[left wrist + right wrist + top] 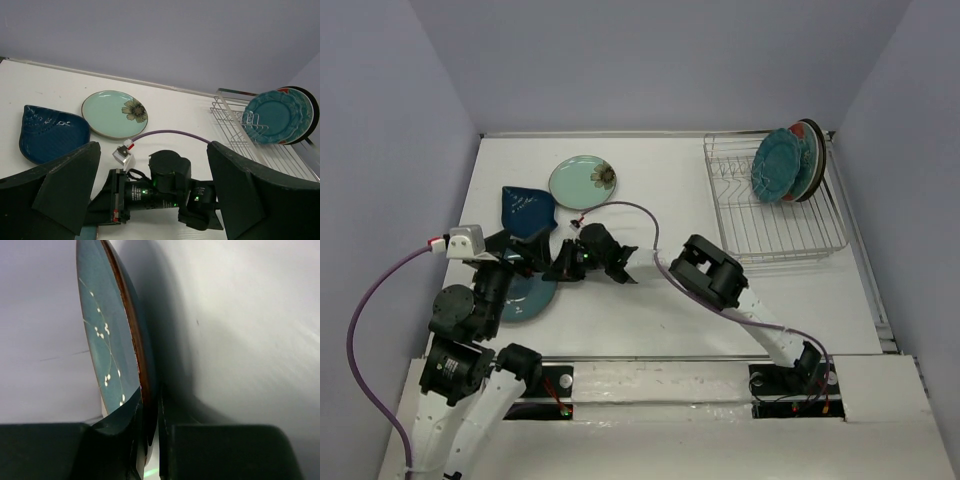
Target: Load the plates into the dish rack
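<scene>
top view: the round plate [528,298] is lying at centre left on the table [650,330], half under the left arm. the right gripper [565,265] is meeting its right edge. the navy plate [527,208] and mint plate [582,182] are lying flat above it. three plates [785,165] are standing in the rack [790,232] at upper right. you are not getting the jaw gap from up here.

left wrist view: the left gripper [154,146] is gaping wide and holding nothing. it is looking over the right arm's wrist toward the rack at the right edge.

right wrist view: only here are you seeing the grip. at bottom centre the right jaws are pinching the round plate's brown rim, closed down to its thickness, and the plate is filling the upper left.

handling: you are likely dealing with glazed ceramic, so stiff, heavy, slick and easy to chip. a rim pinch is hanging all the weight to one side, so the plate is probably wanting to swing or slip. you are better off biting deep over the rim and moving slowly.
</scene>
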